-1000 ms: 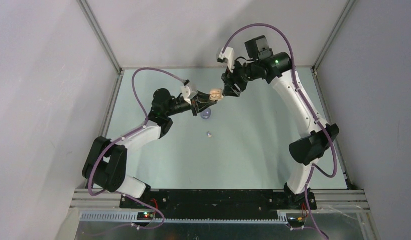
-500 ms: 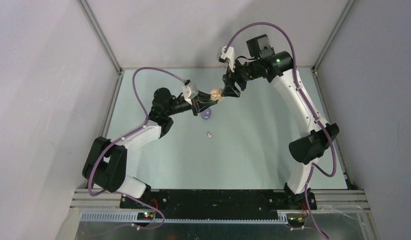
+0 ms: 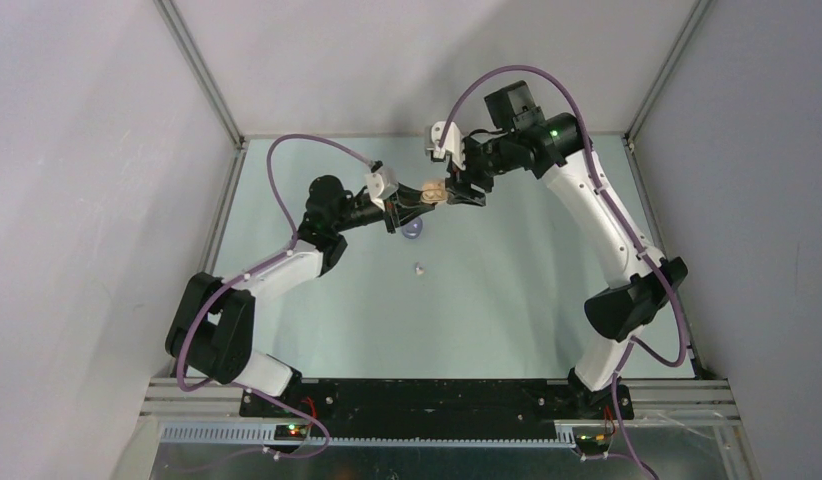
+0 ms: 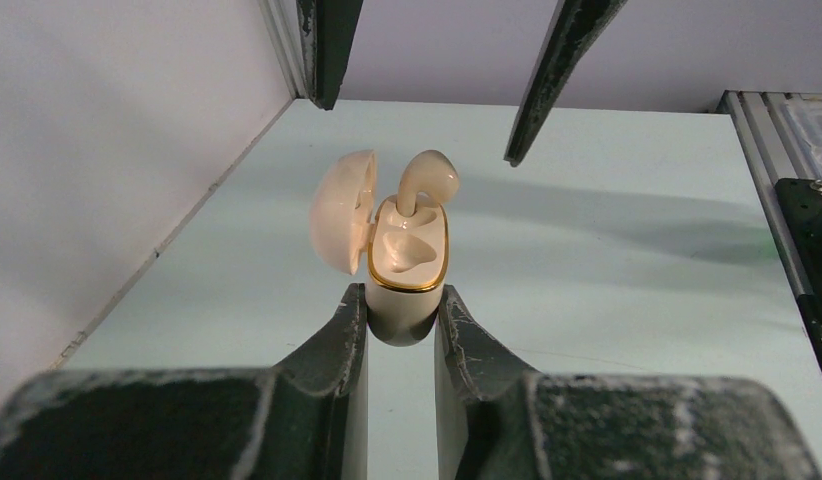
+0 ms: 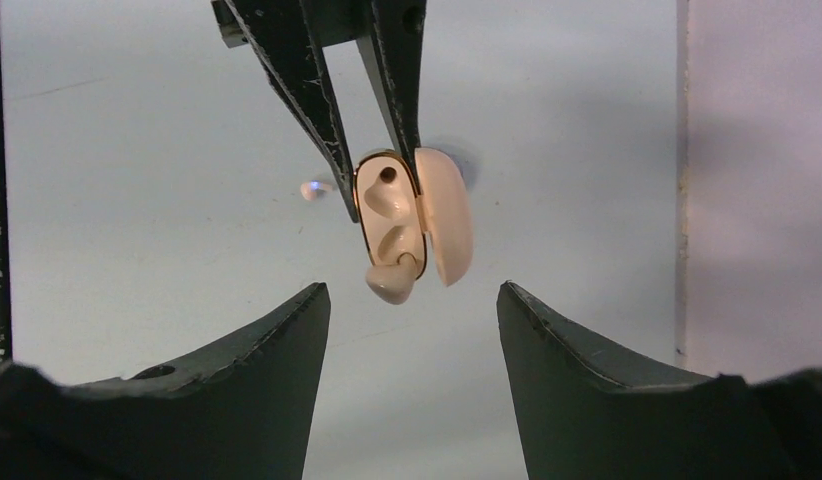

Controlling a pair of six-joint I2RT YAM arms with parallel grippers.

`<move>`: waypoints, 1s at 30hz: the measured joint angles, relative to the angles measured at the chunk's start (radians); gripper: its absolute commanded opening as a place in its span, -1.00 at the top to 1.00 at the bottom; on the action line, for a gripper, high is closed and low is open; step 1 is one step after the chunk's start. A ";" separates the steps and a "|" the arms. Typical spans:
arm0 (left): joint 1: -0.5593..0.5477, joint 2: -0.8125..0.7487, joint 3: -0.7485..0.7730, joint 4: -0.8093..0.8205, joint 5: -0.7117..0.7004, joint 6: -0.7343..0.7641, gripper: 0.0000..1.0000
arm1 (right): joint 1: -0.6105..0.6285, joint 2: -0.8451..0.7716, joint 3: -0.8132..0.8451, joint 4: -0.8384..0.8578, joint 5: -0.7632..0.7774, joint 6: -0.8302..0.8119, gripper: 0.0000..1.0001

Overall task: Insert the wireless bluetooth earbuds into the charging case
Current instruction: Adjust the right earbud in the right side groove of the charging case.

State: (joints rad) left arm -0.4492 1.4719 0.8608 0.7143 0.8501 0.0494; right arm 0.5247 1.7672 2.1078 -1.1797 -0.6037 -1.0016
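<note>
My left gripper (image 4: 400, 310) is shut on the base of a cream charging case (image 4: 407, 270) with a gold rim, and holds it above the table. The case's lid (image 4: 342, 225) is open to the back. One cream earbud (image 4: 427, 180) stands in the far slot, its head sticking out; the near slot is empty. My right gripper (image 5: 414, 300) is open and empty, its jaws apart on either side of the earbud (image 5: 392, 283) without touching it. From above, the case (image 3: 433, 192) hangs between the left gripper (image 3: 417, 198) and the right gripper (image 3: 465, 186).
A purple case (image 3: 413, 231) lies on the table under the left gripper. A tiny pale-purple earbud (image 3: 419, 269) lies nearer on the mat and also shows in the right wrist view (image 5: 312, 189). Enclosure walls (image 3: 137, 150) stand on the left, back and right.
The right arm's wrist has shifted left and turned, bringing its open gripper closer over the case. The left arm and the case have stayed in place.
</note>
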 measured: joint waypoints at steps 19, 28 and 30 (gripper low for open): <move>0.000 0.001 0.021 -0.022 0.011 0.009 1.00 | 0.018 0.003 0.000 0.029 0.097 -0.034 -0.27; 0.000 0.003 0.021 -0.022 0.010 0.012 1.00 | 0.026 0.005 0.000 0.049 0.111 -0.034 -0.23; 0.000 0.004 0.021 -0.022 0.010 0.012 1.00 | 0.028 0.005 0.000 0.051 0.114 -0.029 -0.23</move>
State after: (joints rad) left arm -0.4492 1.4757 0.8814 0.6922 0.8597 0.0616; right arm 0.5526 1.7718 2.1078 -1.1286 -0.4896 -1.0302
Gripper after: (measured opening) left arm 0.236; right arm 0.620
